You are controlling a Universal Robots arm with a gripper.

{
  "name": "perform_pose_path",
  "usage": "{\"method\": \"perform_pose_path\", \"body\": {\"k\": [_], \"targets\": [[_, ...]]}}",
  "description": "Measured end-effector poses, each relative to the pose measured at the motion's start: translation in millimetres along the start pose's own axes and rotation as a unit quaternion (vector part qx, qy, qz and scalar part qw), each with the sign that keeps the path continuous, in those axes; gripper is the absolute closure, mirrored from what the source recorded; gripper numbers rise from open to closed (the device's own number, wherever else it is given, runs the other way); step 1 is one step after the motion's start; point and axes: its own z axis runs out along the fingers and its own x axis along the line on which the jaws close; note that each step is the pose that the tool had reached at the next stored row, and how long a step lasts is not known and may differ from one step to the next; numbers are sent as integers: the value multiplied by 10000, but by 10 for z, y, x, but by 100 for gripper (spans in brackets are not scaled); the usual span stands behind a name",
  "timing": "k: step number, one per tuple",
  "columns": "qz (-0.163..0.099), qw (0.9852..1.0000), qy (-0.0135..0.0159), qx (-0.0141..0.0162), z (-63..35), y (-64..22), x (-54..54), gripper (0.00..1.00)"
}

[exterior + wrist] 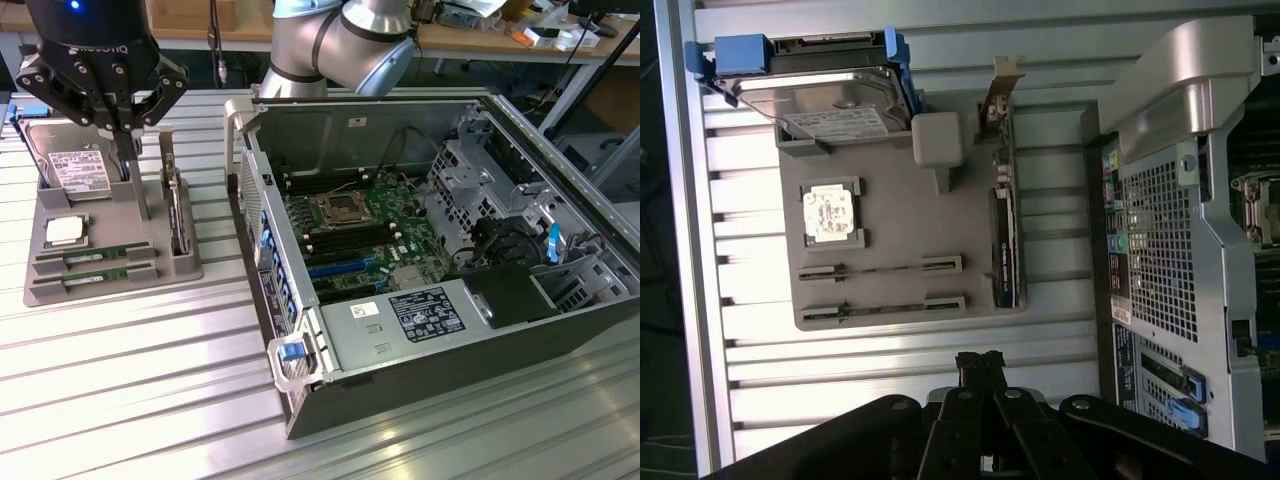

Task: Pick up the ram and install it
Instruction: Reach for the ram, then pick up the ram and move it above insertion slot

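Note:
Two green ram sticks (95,256) (96,277) lie side by side in slots at the front of a grey tray (50,290), at the exterior view's left. The wrist view shows them edge-on as thin strips (880,268) (880,305). My black gripper (128,165) hangs above the tray's rear half, behind the sticks and well clear of them. Its fingers (980,365) are shut together with nothing between them.
The tray also holds a silver hard drive (75,165) (830,100), a square CPU (63,231) (832,213) and an upright card (175,210) (1005,250). An open computer case (560,320) (1180,230) lies at the exterior view's right, with its motherboard (350,235) exposed. Ribbed metal table (120,380) surrounds both.

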Motion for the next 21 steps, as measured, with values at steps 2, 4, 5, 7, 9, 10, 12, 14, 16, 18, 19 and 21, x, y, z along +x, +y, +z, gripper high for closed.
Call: {"method": "perform_pose_path", "body": {"k": [2,4,5,7,9,10,12,14,16,18,19,21], "targets": [[0,10000,0,0,0,-2,26,89],[0,10000,0,0,-1,-5,61,89],[0,10000,0,0,-1,-6,73,89],[0,10000,0,0,-3,-9,124,89],[0,10000,0,0,-4,-13,171,89],[0,10000,0,0,-4,-14,178,89],[0,10000,0,0,-4,-13,179,89],[0,10000,0,0,-4,-14,180,89],[0,10000,0,0,-4,-14,180,89],[-37,10000,2,-1,-4,-13,180,89],[-95,10000,4,-2,-4,-13,180,89],[-210,9998,9,-5,-4,-13,180,89]]}}
